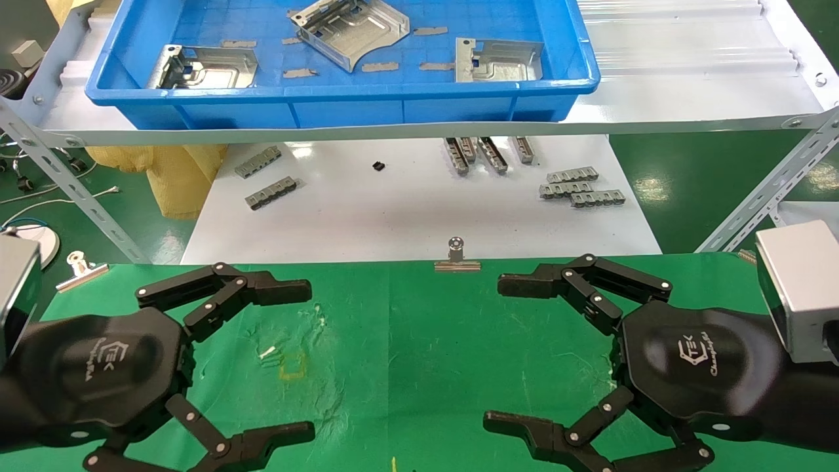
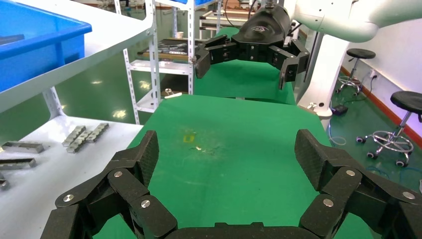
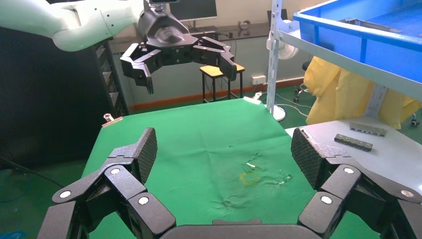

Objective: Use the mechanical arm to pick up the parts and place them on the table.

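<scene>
Three silvery sheet-metal parts lie in the blue tray (image 1: 328, 88) on the raised shelf: one at the left (image 1: 203, 65), one in the middle (image 1: 351, 29), one at the right (image 1: 498, 59). My left gripper (image 1: 309, 360) and right gripper (image 1: 495, 354) hover low over the green table (image 1: 419, 314), facing each other, both open wide and empty. The left wrist view shows its own open fingers (image 2: 226, 154) over bare cloth and the right gripper (image 2: 244, 62) beyond. The right wrist view shows its own open fingers (image 3: 224, 149) and the left gripper (image 3: 186, 62) beyond.
A small yellow square outline (image 1: 293, 367) marks the scuffed cloth between the grippers. Past the table lies a white board (image 1: 406, 210) with grey comb-like strips (image 1: 580, 187). Binder clips (image 1: 457, 259) hold the cloth's far edge. Slanted metal shelf struts (image 1: 767, 190) stand at both sides.
</scene>
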`<state>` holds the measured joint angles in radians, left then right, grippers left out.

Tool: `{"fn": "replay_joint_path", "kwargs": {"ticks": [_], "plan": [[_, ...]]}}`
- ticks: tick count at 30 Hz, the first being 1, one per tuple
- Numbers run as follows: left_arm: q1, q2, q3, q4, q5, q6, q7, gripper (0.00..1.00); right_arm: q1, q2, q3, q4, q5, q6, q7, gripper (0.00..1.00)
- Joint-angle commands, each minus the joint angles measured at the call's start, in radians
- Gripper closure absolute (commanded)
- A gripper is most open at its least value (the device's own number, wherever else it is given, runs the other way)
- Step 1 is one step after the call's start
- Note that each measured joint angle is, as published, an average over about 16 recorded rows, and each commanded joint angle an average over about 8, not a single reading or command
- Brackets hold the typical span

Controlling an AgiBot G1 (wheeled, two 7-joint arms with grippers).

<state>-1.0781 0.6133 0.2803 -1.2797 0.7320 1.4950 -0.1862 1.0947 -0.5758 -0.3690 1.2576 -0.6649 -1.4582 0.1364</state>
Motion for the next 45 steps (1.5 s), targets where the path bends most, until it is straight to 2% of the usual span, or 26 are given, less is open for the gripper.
{"fn": "replay_joint_path", "kwargs": {"ticks": [1, 7, 45], "plan": [[0.0, 0.0, 0.0, 0.0, 0.0, 0.0, 0.0, 0.0, 0.0, 0.0, 0.0, 0.0, 0.0, 0.0, 0.0, 0.25], [0.0, 0.0, 0.0, 0.0, 0.0, 0.0, 0.0, 0.0, 0.0, 0.0, 0.0, 0.0, 0.0, 0.0, 0.0, 1.0], [-0.007, -0.001, -0.002, -0.003, 0.002, 0.0, 0.001, 0.0, 0.0, 0.0, 0.0, 0.0, 0.0, 0.0, 0.0, 1.0]]}}
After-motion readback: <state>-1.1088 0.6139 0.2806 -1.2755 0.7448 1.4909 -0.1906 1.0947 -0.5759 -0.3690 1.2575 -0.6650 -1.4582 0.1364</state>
